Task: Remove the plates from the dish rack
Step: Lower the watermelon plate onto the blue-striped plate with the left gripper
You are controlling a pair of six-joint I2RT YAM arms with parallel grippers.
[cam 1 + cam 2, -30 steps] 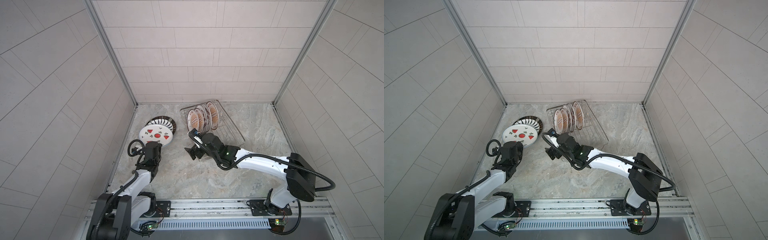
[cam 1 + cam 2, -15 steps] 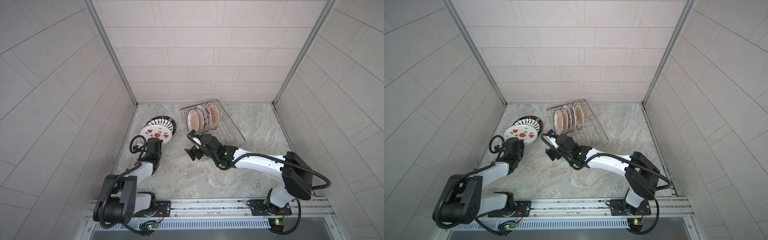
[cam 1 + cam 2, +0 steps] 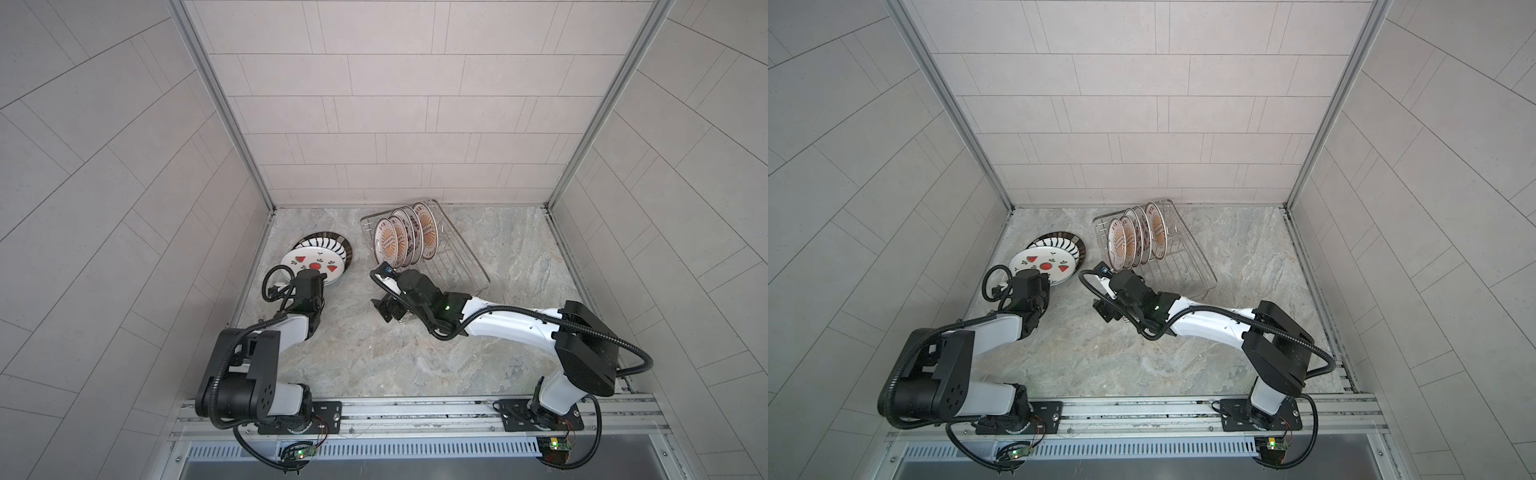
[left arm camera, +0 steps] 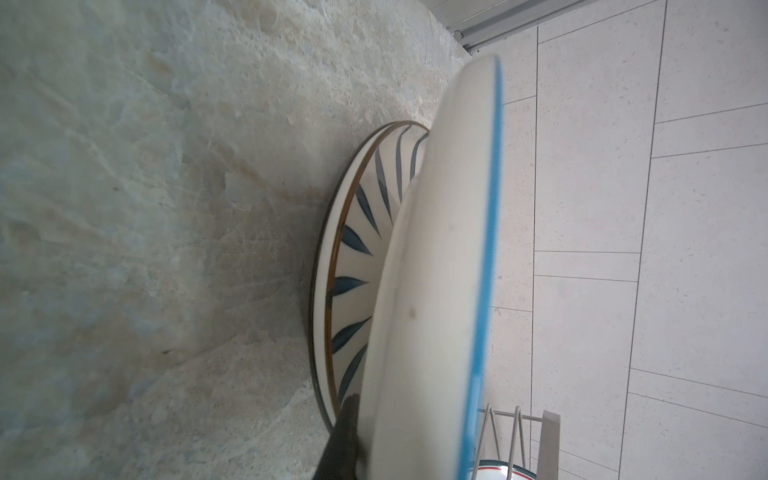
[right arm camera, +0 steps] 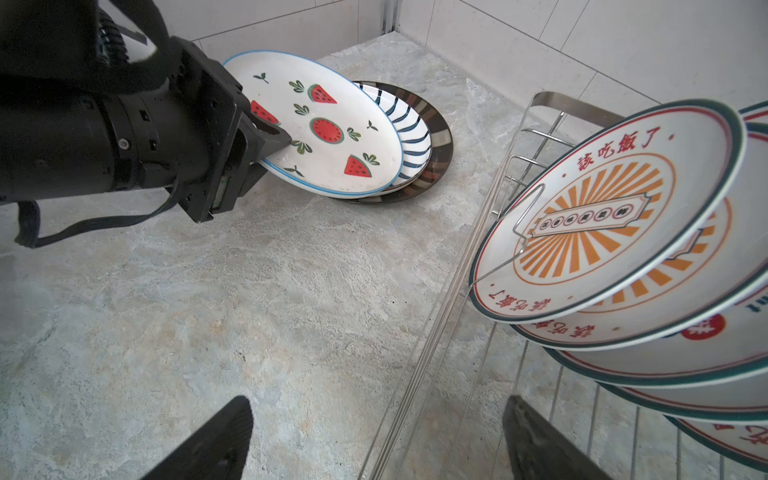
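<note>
Entry 1, left gripper (image 5: 272, 143): I am pinching the watermelon plate (image 5: 328, 129) by its rim between narrow fingers (image 5: 276, 137), the plate tilting over the striped plate (image 5: 411, 129) beyond them.
Entry 2, right gripper (image 5: 374, 440): I am holding its fingers (image 5: 216, 440) wide and empty, straddling the dish rack (image 5: 436, 316) rim, with the sunburst plates (image 5: 602, 216) standing just past them.

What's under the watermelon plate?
Under the watermelon plate: a striped plate, below it a dark-rimmed plate. Only their edges show; the middles are covered.

Bright diffuse lt, soft shadows, fg blurry.
</note>
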